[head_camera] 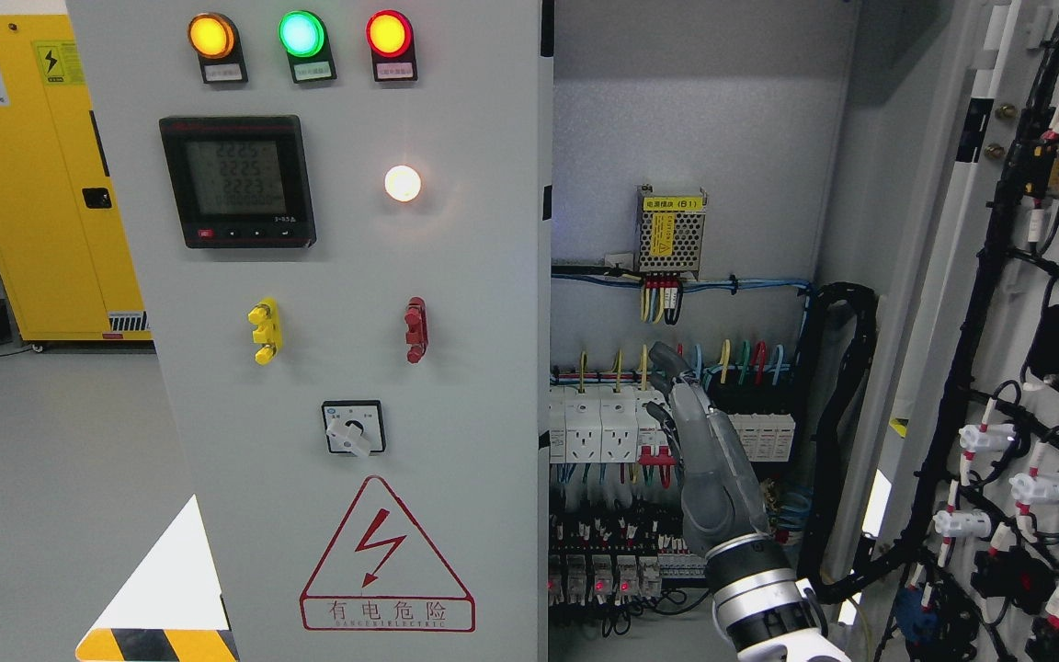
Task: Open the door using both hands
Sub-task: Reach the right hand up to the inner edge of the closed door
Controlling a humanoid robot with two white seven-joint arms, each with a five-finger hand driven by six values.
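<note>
While the right robot hand reaches up into the open cabinet with fingers extended together, holding nothing, the right door stands swung wide to its right, long axis vertical, left door shut.

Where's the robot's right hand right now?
In the head view, the right hand is lower right of centre, inside the open cabinet, fingers extended before the white breakers.

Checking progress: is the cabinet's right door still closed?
No: the right door is swung open, showing the wiring inside, with the right hand reaching in.
</note>
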